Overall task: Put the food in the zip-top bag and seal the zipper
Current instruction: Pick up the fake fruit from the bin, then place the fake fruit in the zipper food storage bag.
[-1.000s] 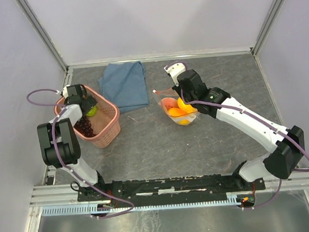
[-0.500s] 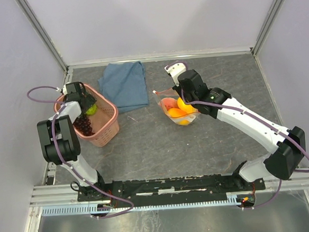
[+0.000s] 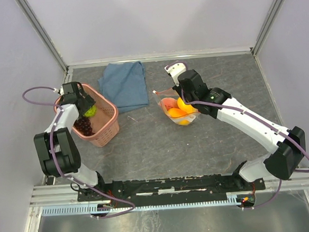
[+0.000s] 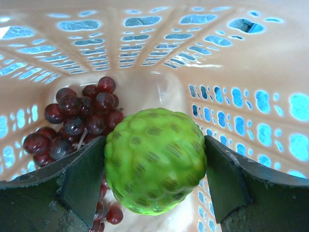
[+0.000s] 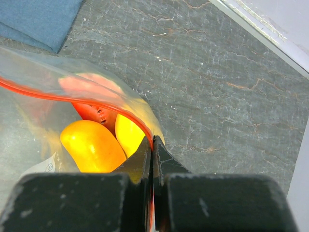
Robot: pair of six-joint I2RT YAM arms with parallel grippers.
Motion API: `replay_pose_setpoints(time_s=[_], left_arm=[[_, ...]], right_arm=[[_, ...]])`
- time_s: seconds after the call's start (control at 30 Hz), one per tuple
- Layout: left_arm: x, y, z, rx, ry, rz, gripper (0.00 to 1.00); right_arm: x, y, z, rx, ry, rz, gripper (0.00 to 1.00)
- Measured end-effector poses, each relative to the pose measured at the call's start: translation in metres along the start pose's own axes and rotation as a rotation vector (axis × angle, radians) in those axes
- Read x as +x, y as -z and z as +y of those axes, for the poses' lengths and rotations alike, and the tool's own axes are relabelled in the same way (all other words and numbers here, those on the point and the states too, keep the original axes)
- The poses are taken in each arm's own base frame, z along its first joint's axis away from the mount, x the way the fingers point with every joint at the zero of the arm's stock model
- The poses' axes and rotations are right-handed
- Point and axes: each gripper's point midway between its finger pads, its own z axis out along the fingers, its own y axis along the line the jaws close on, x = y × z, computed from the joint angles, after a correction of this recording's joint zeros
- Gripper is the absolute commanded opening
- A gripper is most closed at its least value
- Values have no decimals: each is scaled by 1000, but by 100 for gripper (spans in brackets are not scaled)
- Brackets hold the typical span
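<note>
Since a second ago the left arm's elbow has swung back toward the near edge, while its wrist has barely shifted over the basket. The left pincer (image 4: 154,164) clamps the yellow-green bumpy ball (image 4: 153,169) across its widest part, one pad on each side. Just in front of the ball lies the grape bunch (image 4: 77,121), on the floor of the pink basket (image 4: 241,58), which stands by the left edge of the worktop (image 3: 146,143), toward the far-left corner.

The right pincer (image 5: 152,159) is pressed together on the zipper (image 5: 72,96), holding one lip of the zip-top bag (image 5: 29,125) up near the middle of the worktop, toward the far edge. Yellow-orange fruits (image 5: 91,145) already sit inside it. The blue cloth (image 3: 123,86) lies between basket and bag.

The ball is round and looks slick, so I judge it could squirt from the flat pads during the carry across. With only one lip pinched, the mouth may sag narrow; the ball could then catch the rim, drop outside, or tug the strip from the right pincer.
</note>
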Motion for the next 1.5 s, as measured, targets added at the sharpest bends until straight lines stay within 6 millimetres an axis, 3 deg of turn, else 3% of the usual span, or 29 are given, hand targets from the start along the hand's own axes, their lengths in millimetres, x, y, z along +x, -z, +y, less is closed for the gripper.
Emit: replay_pose_setpoints(time_s=[0.23, 0.47, 0.63, 0.87, 1.23, 1.5], left_arm=[[-19, 41, -4, 37, 12, -66, 61], [-42, 98, -21, 170, 28, -161, 54], [-41, 125, -35, 279, 20, -161, 54], [-20, 152, -59, 419, -23, -95, 54], [41, 248, -161, 822, -203, -74, 54], [87, 288, -215, 1047, -250, -55, 54]], right_arm=[[0, 0, 1, -4, 0, 0, 1], [0, 0, 1, -5, 0, 0, 1], [0, 0, 3, -18, 0, -2, 1], [0, 0, 6, -32, 0, -2, 1], [-1, 0, 11, -61, -2, -5, 2], [-1, 0, 14, -79, -5, -7, 1]])
